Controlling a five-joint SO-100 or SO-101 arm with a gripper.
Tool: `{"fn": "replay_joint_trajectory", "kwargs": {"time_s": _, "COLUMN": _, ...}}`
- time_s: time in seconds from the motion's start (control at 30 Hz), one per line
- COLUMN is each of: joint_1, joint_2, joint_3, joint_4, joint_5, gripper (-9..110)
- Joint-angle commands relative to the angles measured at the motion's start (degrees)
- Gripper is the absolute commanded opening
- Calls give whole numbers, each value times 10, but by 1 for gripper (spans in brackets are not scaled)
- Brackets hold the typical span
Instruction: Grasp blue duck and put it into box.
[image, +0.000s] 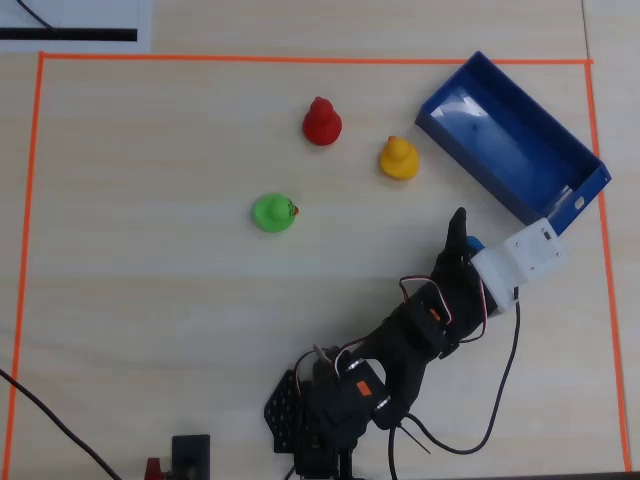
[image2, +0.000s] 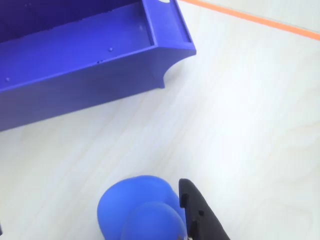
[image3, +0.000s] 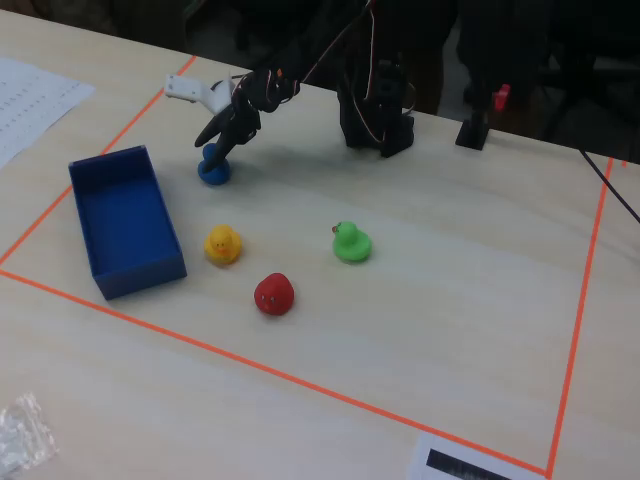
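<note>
The blue duck (image2: 137, 210) sits on the table just short of the box (image2: 75, 70), a long shallow blue tray. In the wrist view my gripper (image2: 92, 207) is open around the duck: the black finger (image2: 200, 215) touches its right side, and only a sliver of the other finger shows at the left edge, apart from the duck. In the overhead view the gripper (image: 465, 238) covers most of the duck (image: 474, 243), beside the near end of the box (image: 510, 140). The fixed view shows the gripper (image3: 222, 145) low over the duck (image3: 213, 172), right of the box (image3: 125, 215).
A yellow duck (image: 398, 158), a red duck (image: 322, 122) and a green duck (image: 273, 212) stand on the table left of the box. Orange tape (image: 300, 58) frames the work area. The arm's base (image: 335, 400) stands at the near edge.
</note>
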Motion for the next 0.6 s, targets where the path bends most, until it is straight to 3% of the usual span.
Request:
{"fn": "replay_joint_trajectory", "kwargs": {"time_s": 0.0, "joint_1": -5, "joint_2": -7, "joint_3": -2, "joint_4": -32, "joint_5": -3, "gripper": 47}}
{"fn": "replay_joint_trajectory", "kwargs": {"time_s": 0.57, "joint_1": -4, "joint_2": -106, "joint_3": -2, "joint_4": -97, "joint_5": -21, "gripper": 47}}
